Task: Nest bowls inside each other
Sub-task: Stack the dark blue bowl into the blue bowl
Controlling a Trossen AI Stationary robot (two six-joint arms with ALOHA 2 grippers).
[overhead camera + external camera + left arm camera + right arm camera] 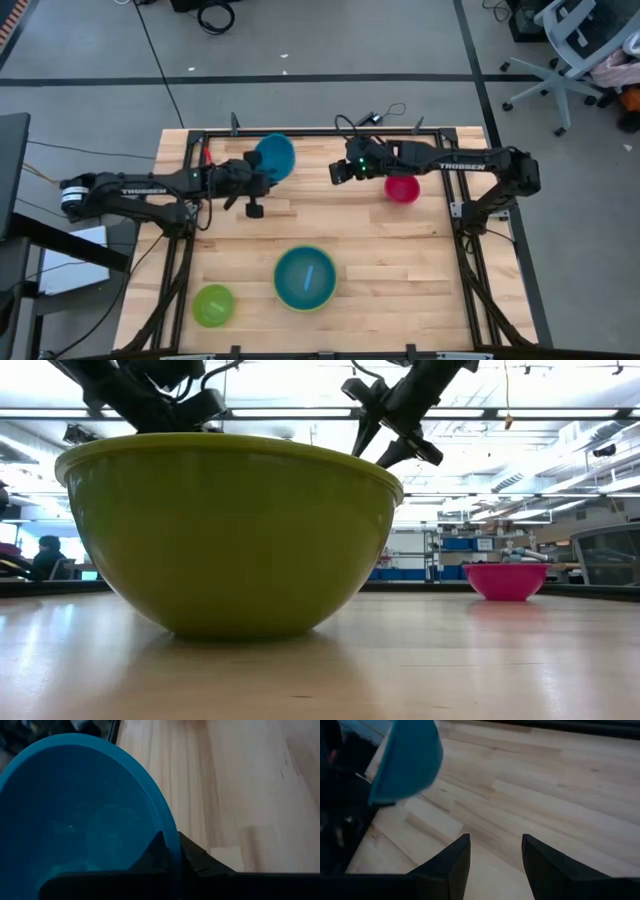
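Note:
The teal blue bowl (276, 155) hangs tipped over the table's far left part, with my left gripper (260, 174) shut on its rim. My right gripper (338, 171) hovers open and holds nothing, to the right of that bowl; the same bowl (410, 755) shows ahead of its fingers. The small magenta-red bowl (402, 188) stands on its base at the far right. Near the front, the large lime green bowl (277, 268) stands with the light blue bowl (305, 280) inside it. The small lime green bowl (213, 305) stands at the front left. My left gripper pinches the teal bowl's rim (172, 842), one finger (152, 857) inside the bowl and one (197, 857) outside its wall. The fingers come from the table's left side, slanting down. The bowl is lifted clear of the table and tilted steeply.
A black frame (320, 132) runs along the table's far edge and down both sides. Bare wood lies in the middle (330, 220) between the far bowls and the near ones. In the low view the large lime green bowl (230, 530) hides much of the table behind it.

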